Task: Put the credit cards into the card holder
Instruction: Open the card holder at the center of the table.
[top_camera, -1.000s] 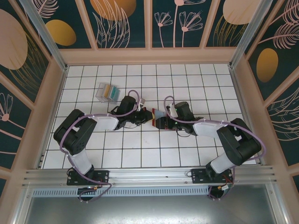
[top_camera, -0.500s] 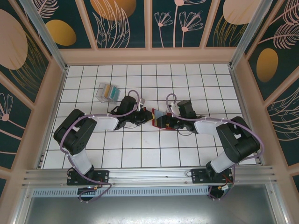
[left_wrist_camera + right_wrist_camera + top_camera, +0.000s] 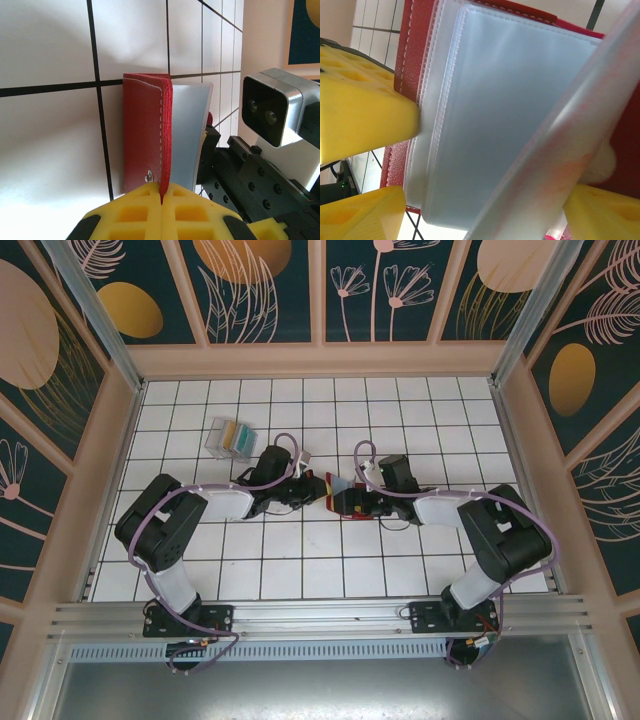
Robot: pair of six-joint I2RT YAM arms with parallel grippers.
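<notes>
Fingers of the left gripper (image 3: 161, 191) are pressed together, pinching the stitched edge of the card holder (image 3: 145, 145). In the left wrist view we see their yellow pads meet on the red cover right beside its small metal snap. The holder stands on edge on the white tiled worktop (image 3: 50, 50), red cover on the left and a pale translucent inner pocket (image 3: 189, 135) fanned out to the right. Just past it sits the right arm's black body, topped by its grey wrist camera (image 3: 274, 112).

In the right wrist view, the right gripper (image 3: 485, 202) has its fingers set wide apart. One yellow pad (image 3: 360, 215) is at the lower left and the other (image 3: 605, 210) at the lower right. The holder's clear pockets (image 3: 505, 110) lie spread between them, red cover (image 3: 415, 45) behind. One lifted pocket leaf (image 3: 560, 140) slants down to the lower right pad. We cannot tell whether either pad presses on it. A third yellow pad (image 3: 360, 100) touches the pockets' left edge.

From above, the left gripper (image 3: 308, 490) and right gripper (image 3: 350, 502) meet mid-worktop (image 3: 300, 570) with the card holder (image 3: 330, 490) between them. The credit cards (image 3: 237, 435), yellow and teal, sit in a clear case (image 3: 218, 440) well apart, toward the far left.
</notes>
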